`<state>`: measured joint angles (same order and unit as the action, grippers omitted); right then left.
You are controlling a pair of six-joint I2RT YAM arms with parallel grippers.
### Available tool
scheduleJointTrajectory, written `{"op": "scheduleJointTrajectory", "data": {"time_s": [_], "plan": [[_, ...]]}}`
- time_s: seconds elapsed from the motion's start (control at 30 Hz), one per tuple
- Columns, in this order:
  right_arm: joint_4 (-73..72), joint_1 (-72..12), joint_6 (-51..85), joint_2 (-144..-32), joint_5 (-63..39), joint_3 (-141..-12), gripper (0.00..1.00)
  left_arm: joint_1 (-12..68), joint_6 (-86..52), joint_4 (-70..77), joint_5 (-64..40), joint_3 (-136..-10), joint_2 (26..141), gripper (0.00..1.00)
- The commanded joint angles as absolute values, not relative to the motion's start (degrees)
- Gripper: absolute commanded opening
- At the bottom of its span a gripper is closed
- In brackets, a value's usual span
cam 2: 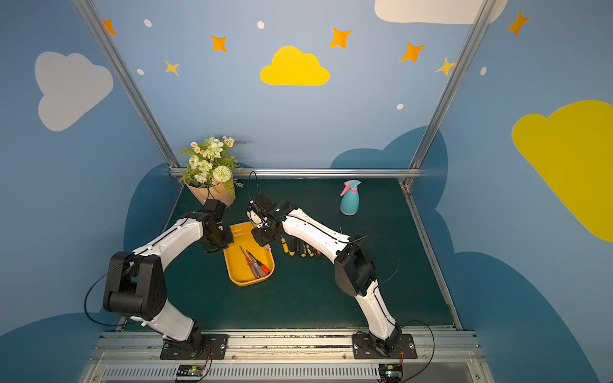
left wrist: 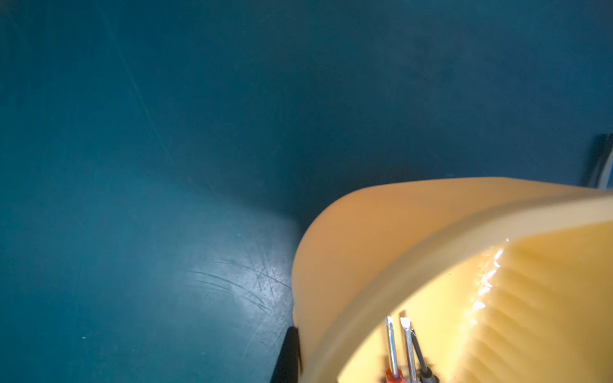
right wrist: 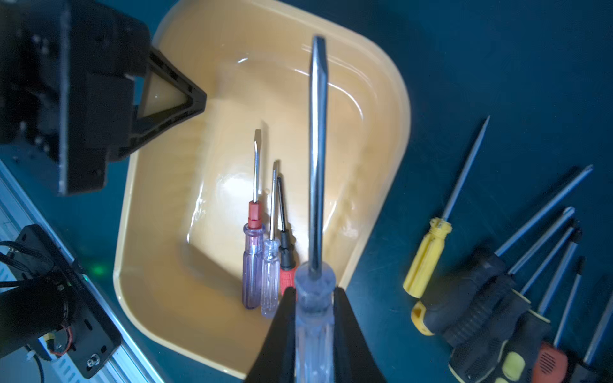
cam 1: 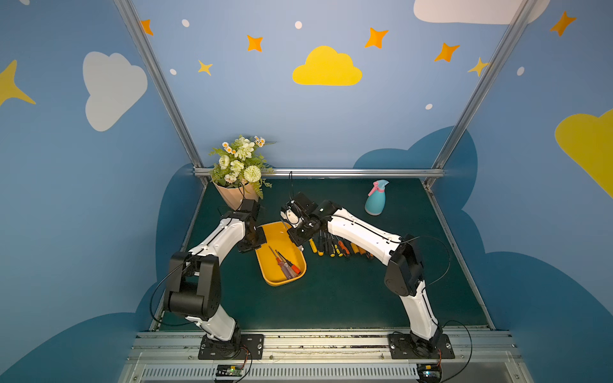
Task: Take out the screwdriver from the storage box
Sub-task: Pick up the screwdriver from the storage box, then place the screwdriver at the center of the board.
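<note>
Left gripper (right wrist: 195,99) clamps the rim of the yellow storage box (right wrist: 391,109) on the worktop (right wrist: 497,66). Right gripper (right wrist: 313,293) grasps a screwdriver (right wrist: 317,132) by its clear handle, above the box. It looks light, stiff and slick, so mid-handle is probably the surest hold. More screwdrivers (right wrist: 428,255) lie alongside.

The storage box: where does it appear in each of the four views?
Top view: storage box on the green mat, left of centre.
Top view: same place.
Left wrist: picture's lower right, outer wall and rim.
Right wrist: picture's centre-left, seen from above.
Shared landmark: three small screwdrivers lying inside it.
</note>
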<state>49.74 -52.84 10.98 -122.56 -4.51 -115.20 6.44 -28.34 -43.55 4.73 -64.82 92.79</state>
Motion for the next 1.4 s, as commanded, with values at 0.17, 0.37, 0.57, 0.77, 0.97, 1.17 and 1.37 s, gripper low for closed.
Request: {"op": "scheduleJointTrajectory", "data": {"time_s": [0.17, 0.37, 0.57, 0.77, 0.97, 1.17, 1.37], "plan": [[49.0, -48.5, 13.7, -122.9, -3.8, -113.2, 0.00, 3.7, -27.6, -44.7, 3.9, -64.6, 91.1, 0.02], [52.5, -48.4, 15.1, -129.3, -4.3, -117.5, 0.00, 3.0, -27.5, -44.5, 3.4, -64.0, 90.3, 0.02], [52.3, -48.2, 18.0, -133.6, -5.9, -119.5, 0.00, 2.9, -27.3, -44.4, 3.3, -63.6, 89.6, 0.03], [52.8, -48.2, 20.5, -138.1, -5.7, -123.5, 0.00, 2.9, -27.2, -44.4, 3.1, -63.5, 89.2, 0.03], [54.7, -47.6, 24.4, -141.9, -2.8, -126.7, 0.00, 2.9, -27.1, -44.4, 2.6, -63.5, 89.2, 0.02], [57.4, -46.8, 27.1, -144.0, -0.1, -128.3, 0.00, 2.9, -27.0, -43.9, 1.9, -63.3, 89.0, 0.02], [59.0, -45.6, 29.4, -143.8, 1.4, -127.9, 0.00, 3.3, -25.2, -43.9, -1.4, -64.1, 90.2, 0.02]]}}
